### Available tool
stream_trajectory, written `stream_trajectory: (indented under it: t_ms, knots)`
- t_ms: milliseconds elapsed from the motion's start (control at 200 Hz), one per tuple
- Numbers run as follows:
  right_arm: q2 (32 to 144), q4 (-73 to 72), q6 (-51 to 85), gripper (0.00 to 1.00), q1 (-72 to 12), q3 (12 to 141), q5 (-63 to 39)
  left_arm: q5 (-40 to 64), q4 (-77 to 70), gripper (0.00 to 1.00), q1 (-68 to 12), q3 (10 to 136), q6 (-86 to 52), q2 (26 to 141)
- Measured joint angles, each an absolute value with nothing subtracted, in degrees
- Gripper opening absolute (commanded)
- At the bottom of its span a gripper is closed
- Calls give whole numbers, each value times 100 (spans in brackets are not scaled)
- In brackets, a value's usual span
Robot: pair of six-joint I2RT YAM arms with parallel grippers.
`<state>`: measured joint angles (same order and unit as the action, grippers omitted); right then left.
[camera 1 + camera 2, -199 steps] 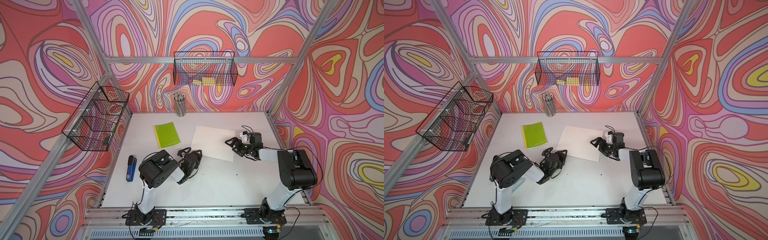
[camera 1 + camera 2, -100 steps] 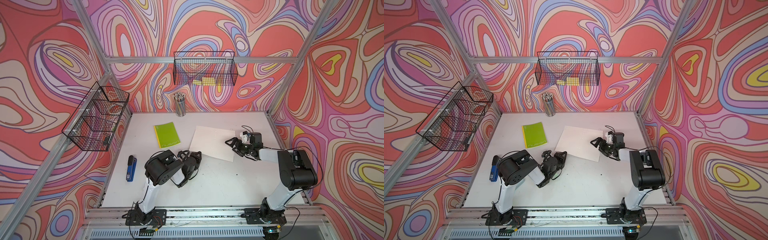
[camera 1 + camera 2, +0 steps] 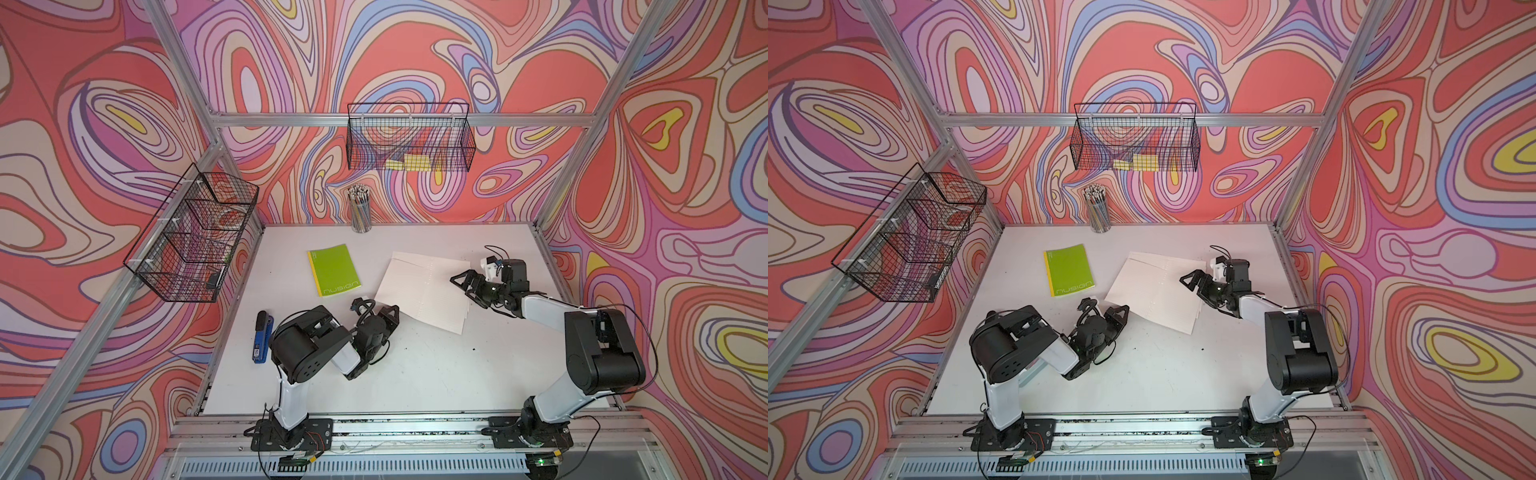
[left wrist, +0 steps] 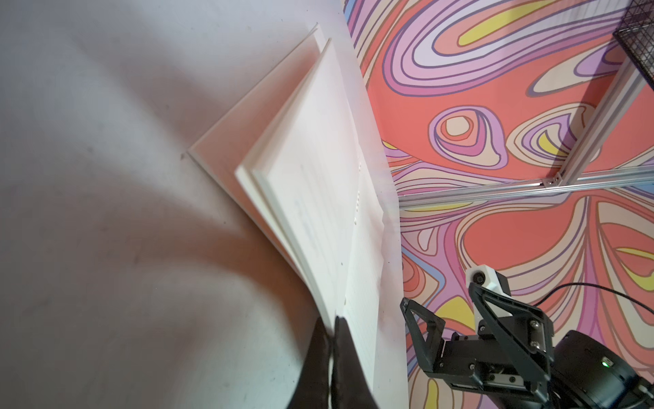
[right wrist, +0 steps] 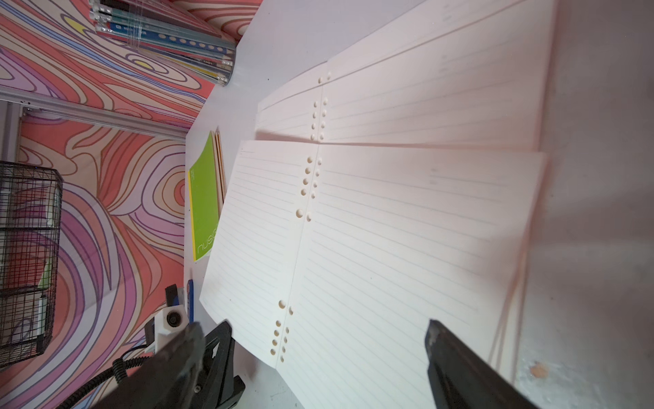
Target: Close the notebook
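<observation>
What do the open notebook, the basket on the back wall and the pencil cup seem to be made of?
The open notebook: matte cream paper, it seems; ruled lines and punched holes show.
The basket: probably thin black-coated metal wire; an open grid.
The pencil cup: clear plastic or glass, I cannot tell; the pencils show through its wall.

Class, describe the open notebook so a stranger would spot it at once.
Start at the white tabletop. Near its middle lies the open cream ruled notebook; unlike the closed lime-green notebook beside it, it shows bare lined pages with punched holes.
</observation>
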<state>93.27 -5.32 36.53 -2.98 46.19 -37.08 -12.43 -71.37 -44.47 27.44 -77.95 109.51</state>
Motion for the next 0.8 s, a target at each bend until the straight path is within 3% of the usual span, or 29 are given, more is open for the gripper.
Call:
stream_trajectory:
  t_ms: [486, 801]
  knots:
    - [9301, -405, 3653, 98, -351, 4619, -3704, -445, -4412, 0, -3614, 3457, -5487, 9107]
    - [9301, -386, 3675, 98, -445, 4696, -3688, -952, -1874, 0, -3277, 4036, -3538, 7920]
